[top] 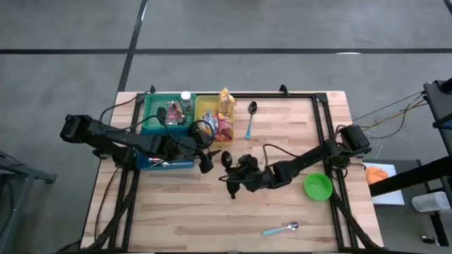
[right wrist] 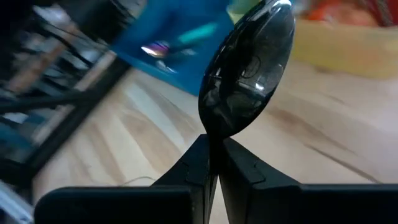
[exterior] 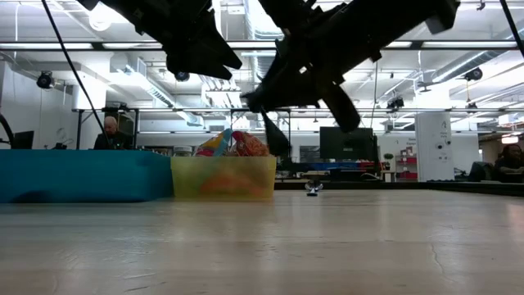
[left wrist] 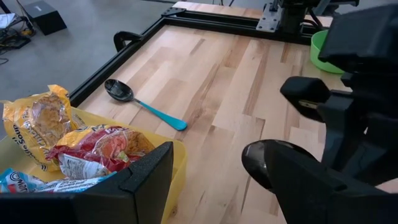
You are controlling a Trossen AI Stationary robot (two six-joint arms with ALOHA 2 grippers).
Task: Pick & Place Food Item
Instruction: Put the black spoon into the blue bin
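Note:
Snack packets (top: 223, 116) lie in a yellow bin (top: 205, 107) at the table's far side; the left wrist view shows them as packets (left wrist: 93, 146) close by. My right gripper (top: 235, 176) is over the table's middle, shut on a black spoon (top: 227, 161), whose bowl (right wrist: 249, 68) fills the right wrist view. My left gripper (top: 206, 162) hovers open beside the bin's near end, close to the spoon's bowl, with nothing between its fingers (left wrist: 146, 177). My right gripper pinches the black spoon's neck (right wrist: 212, 138), just below the bowl, between its two fingertips. The bowl sticks out past the fingertips; the fingers hide the handle. The spoon is lifted clear of the table, as the low view shows with its bowl (exterior: 274, 135).
A blue bin (top: 164, 113) with small items stands left of the yellow one. A teal-handled spoon (top: 251, 118) lies at the far side, a green bowl (top: 318, 186) at the right, and a light-handled spoon (top: 282, 228) near the front edge. Black frame rails (top: 321, 127) run along the table.

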